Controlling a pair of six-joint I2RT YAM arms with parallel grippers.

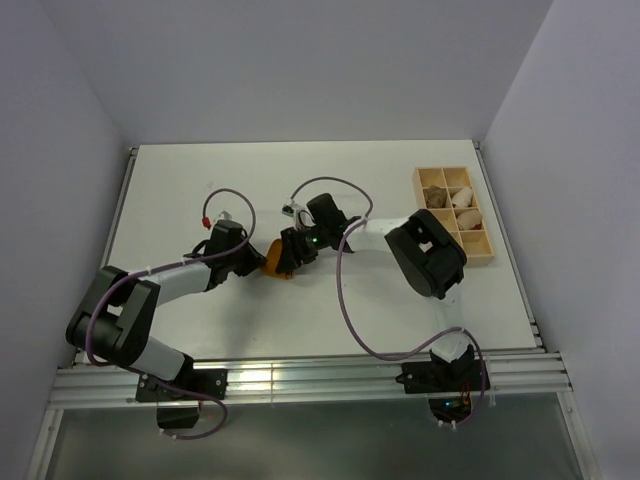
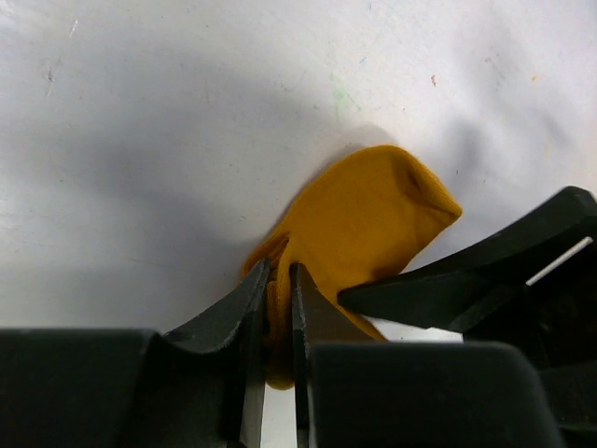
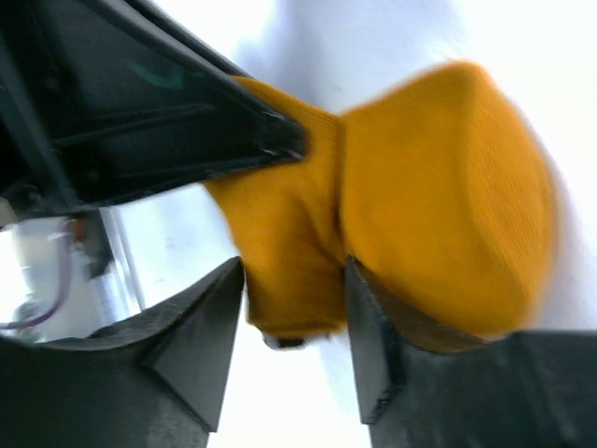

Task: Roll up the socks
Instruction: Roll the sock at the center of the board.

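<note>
Mustard-orange knitted sock [image 1: 277,262] [image 2: 364,219] [image 3: 438,196], soft, finely ribbed and crumpled into a rounded lump, mid-table on the smooth white tabletop [image 1: 200,200], caught between the tips of two black hard-plastic claws. Left claw [image 2: 280,271] clamped nearly shut on a thin fold at the sock's near edge, wedge-shaped fingers squeezing the cloth flat. Right claw [image 3: 294,271] parted, straddling a thicker gathered neck of the same sock, the bulbous end of the fabric swelling beyond its angular fingers, touch against the pads too blurred to tell.
</note>
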